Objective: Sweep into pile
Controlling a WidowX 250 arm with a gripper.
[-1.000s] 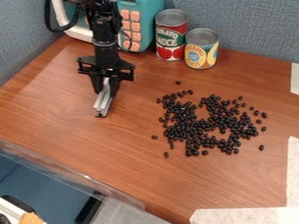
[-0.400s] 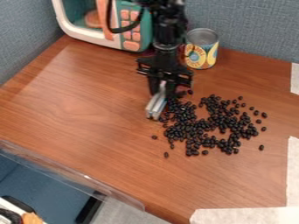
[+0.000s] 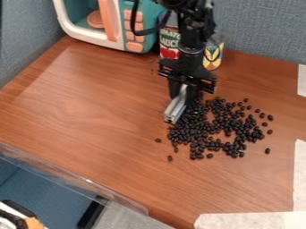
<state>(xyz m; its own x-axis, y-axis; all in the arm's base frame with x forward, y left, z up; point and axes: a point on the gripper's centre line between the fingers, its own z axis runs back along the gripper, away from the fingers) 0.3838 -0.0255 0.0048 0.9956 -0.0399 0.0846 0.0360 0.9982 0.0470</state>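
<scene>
Behind the tool (image 3: 185, 92), clamped on a metal bar (image 3: 174, 110) beside black beans (image 3: 196, 135), stand two cans (image 3: 169, 50) and a toy microwave (image 3: 147, 41).

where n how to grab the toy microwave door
Probably by the orange handle, mid-length, coming from the open side in front: it is a long, narrow, roughly upright bar on the front of the toy microwave, so pinch across its width.

Toy microwave (image 3: 133, 27), cans (image 3: 170, 43) beside; paper (image 3: 251, 221) in front.
</scene>
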